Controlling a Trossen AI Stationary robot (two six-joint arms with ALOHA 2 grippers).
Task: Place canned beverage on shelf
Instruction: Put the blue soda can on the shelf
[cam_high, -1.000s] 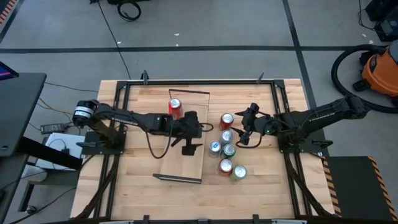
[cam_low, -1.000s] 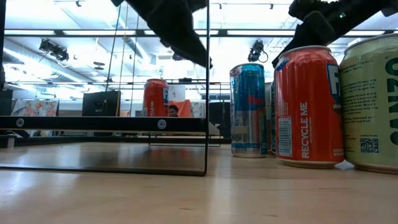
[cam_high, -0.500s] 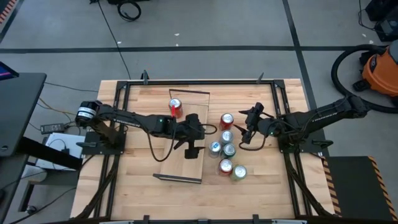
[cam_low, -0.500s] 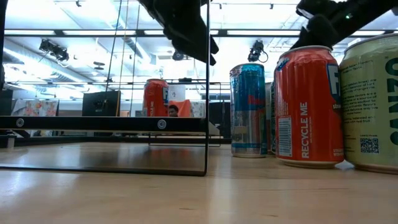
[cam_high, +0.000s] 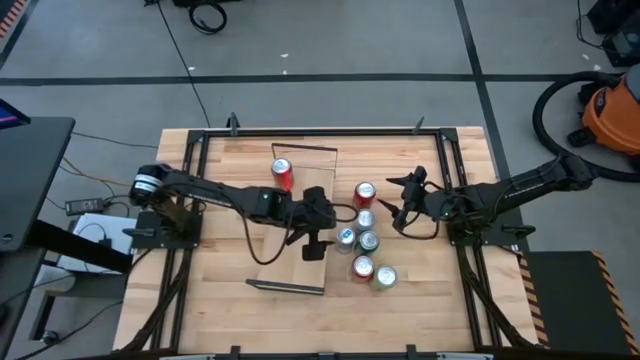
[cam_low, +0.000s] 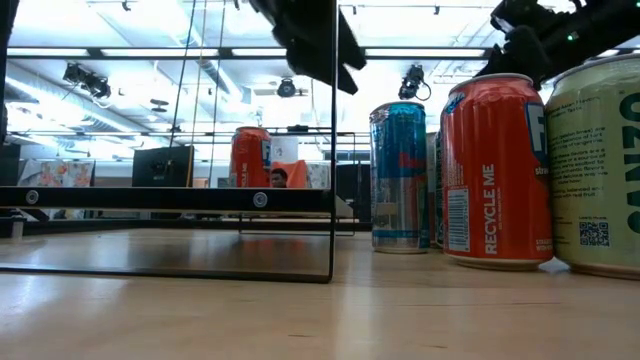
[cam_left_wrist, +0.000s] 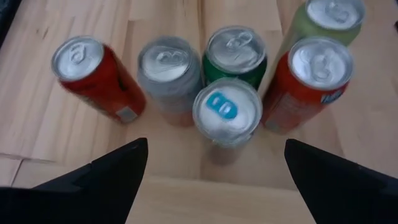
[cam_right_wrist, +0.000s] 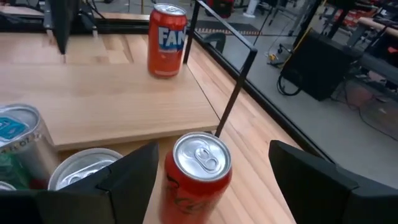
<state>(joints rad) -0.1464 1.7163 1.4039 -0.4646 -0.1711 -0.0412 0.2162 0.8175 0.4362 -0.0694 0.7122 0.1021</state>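
- The left gripper (cam_high: 314, 243) hangs over the shelf's right edge with its fingers (cam_left_wrist: 106, 180) spread wide and nothing between them, just left of the clustered cans
- Past those fingers stand six cans close together on the bench (cam_high: 230, 300): a blue-tabbed can (cam_left_wrist: 226, 112) nearest, a grey can (cam_left_wrist: 169, 68), a green can (cam_left_wrist: 235, 51), a red can (cam_left_wrist: 93, 74), an orange can (cam_left_wrist: 308, 78) and a pale green can (cam_left_wrist: 326, 18)
- The right gripper (cam_high: 407, 200) hovers just right of the cluster's far end, its fingers (cam_right_wrist: 124, 177) spread apart and empty above the red can
- The shelf (cam_high: 290, 265) is raised above the bench on its black frame; one Fanta can (cam_high: 282, 174) stands upright on its far end
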